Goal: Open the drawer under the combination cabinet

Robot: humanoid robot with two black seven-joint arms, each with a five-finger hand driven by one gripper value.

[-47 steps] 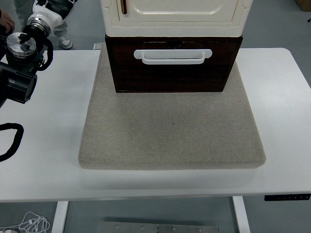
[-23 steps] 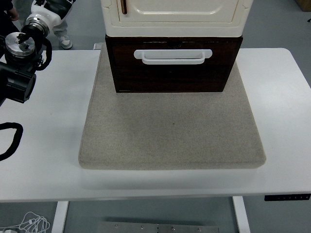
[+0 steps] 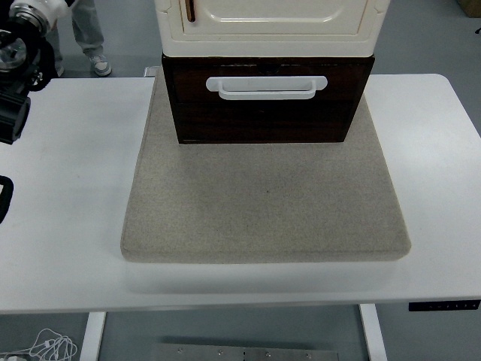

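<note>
So the cream plastic combination cabinet [image 3: 267, 26] sits at the far middle of the white table [image 3: 68, 188], on top of a dark brown wooden drawer [image 3: 267, 101] that makes up its bottom section. The drawer looks fully shut, its front flush with the frame around it. There's a wide white loop handle [image 3: 267, 88] running across the upper part of the drawer front, and nothing is touching it.

The whole unit stands on the back part of a thick beige felt-like mat [image 3: 263, 203], which covers most of the table's middle and reaches close to the near edge.

My left arm [image 3: 16, 71] is way off at the upper left edge, black with metal joints, well apart from the cabinet and the handle. The hand end is cut off by the picture's edge, so I honestly can't tell what my fingers are doing there. My right arm isn't showing at all.

Top left behind the table you can see a person's legs and shoes [image 3: 90, 37] on the grey floor.
</note>
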